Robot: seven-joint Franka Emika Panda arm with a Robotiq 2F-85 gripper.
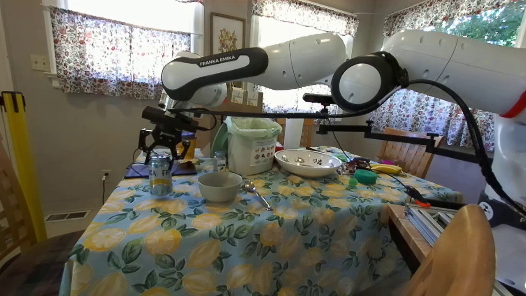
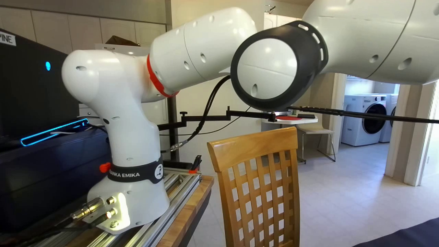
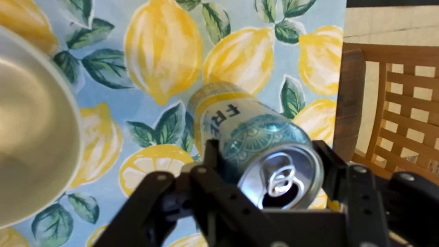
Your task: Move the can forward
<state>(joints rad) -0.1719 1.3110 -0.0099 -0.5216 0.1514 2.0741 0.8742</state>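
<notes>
The Robotiq gripper [image 3: 267, 147] straddles the drink can [image 1: 160, 176], upright on the lemon-print tablecloth [image 1: 246, 250]. Its fingers [image 3: 333, 171] pinch the can.

Place: a home's dining area, with a robot arm [image 1: 304, 61] standing in it.
Lemon-print tablecloth [image 1: 263, 255]: below the robot arm, bearing a grey bowl [image 1: 220, 191], a spoon [image 1: 259, 196] and bananas [image 1: 385, 169].
Floral window curtains [image 1: 119, 57]: behind the robot arm.
Framed flower picture [image 1: 227, 38]: behind the robot arm, hung between two sets of those curtains.
Lattice-backed wooden chair [image 2: 255, 148]: near the robot arm.
Pale kitchen-style cupboards [image 2: 84, 32]: behind the robot arm.
Small white table [image 2: 298, 121]: beyond the robot arm, a metal-legged chair [image 2: 313, 129] by it.
White front-loading laundry machine [image 2: 363, 120]: well beyond the robot arm, through a doorway [image 2: 337, 116].
</notes>
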